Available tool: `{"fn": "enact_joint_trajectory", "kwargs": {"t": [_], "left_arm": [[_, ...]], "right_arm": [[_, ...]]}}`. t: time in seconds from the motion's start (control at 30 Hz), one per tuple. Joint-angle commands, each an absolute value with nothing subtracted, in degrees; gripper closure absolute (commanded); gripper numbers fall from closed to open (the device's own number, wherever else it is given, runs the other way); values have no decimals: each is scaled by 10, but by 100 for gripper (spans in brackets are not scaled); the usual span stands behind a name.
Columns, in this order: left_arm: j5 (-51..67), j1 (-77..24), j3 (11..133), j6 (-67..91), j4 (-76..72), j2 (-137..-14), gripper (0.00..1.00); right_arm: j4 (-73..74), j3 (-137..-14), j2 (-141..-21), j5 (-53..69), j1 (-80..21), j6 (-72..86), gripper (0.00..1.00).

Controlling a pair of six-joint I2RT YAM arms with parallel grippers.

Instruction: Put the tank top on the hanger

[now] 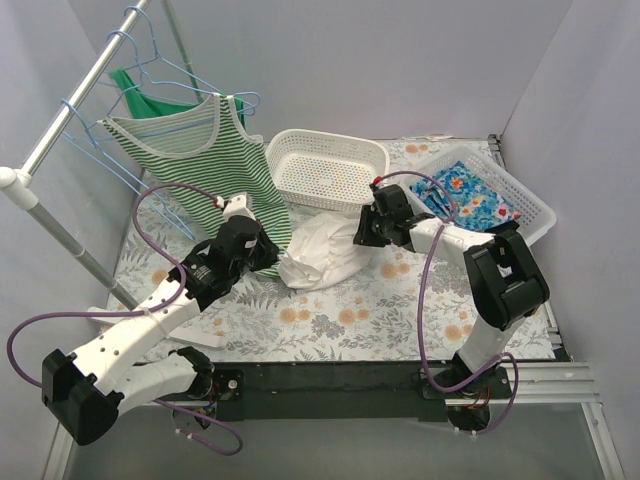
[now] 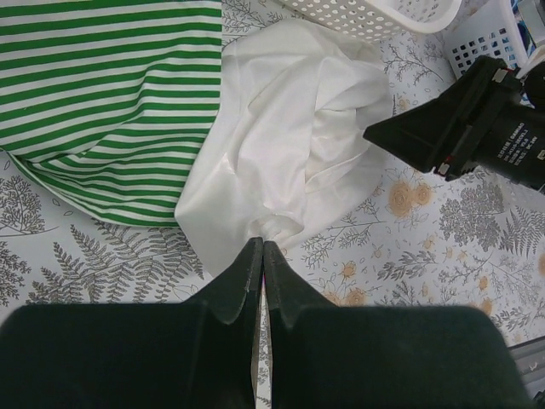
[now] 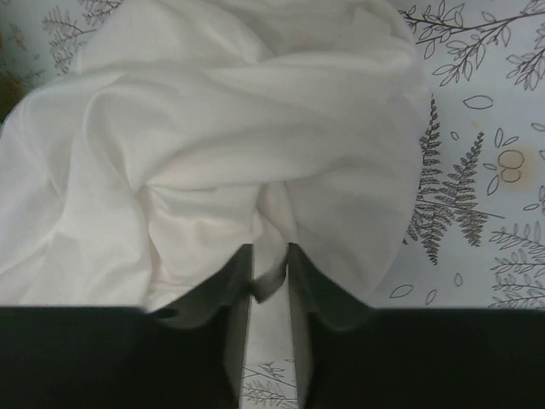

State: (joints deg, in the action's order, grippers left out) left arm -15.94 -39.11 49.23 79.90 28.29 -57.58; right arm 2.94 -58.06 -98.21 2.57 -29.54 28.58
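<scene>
Two robot arms are sharing a table with three tops, two baskets and several hangers.

One left arm [image 1: 150,320] and one right arm [image 1: 505,275] are each carrying one gripper. Three tops are showing: one white tank top [image 1: 320,255], one green-and-white striped tank top [image 1: 215,150] and one solid green top [image 1: 150,100]. The light-blue wire hangers [image 1: 148,45] are overlapping, at least three, with the exact count unclear. Two white baskets are showing, one bare basket [image 1: 325,135] and one second basket [image 1: 530,205] holding one blue flowered cloth [image 1: 470,195]. One rail [image 1: 60,125] and one floral tablecloth [image 1: 340,320] are completing the count.

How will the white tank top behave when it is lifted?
Probably floppy: the tank top lies crumpled in soft folds, so it should sag. Likely light: the left gripper pinches just one thin edge. It may slip, since the right gripper is still closing.
</scene>
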Motion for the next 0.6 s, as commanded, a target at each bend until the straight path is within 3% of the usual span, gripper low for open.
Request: {"fn": "enact_joint_trajectory", "kwargs": {"t": [0.0,0.07,0.33,0.57], "left_arm": [[-186,-391,519,789,287,-559,100],[-206,-391,542,783,293,-560,100],[-315,-390,630,753,294,-555,100],[-369,-386,702,695,219,-578,100]], "right_arm": [[23,-613,-981,32,-294,281,81],[68,-634,-959,4,-294,274,99],[171,-727,-771,-146,-275,211,99],[173,-832,-710,-213,-274,170,99]]}}
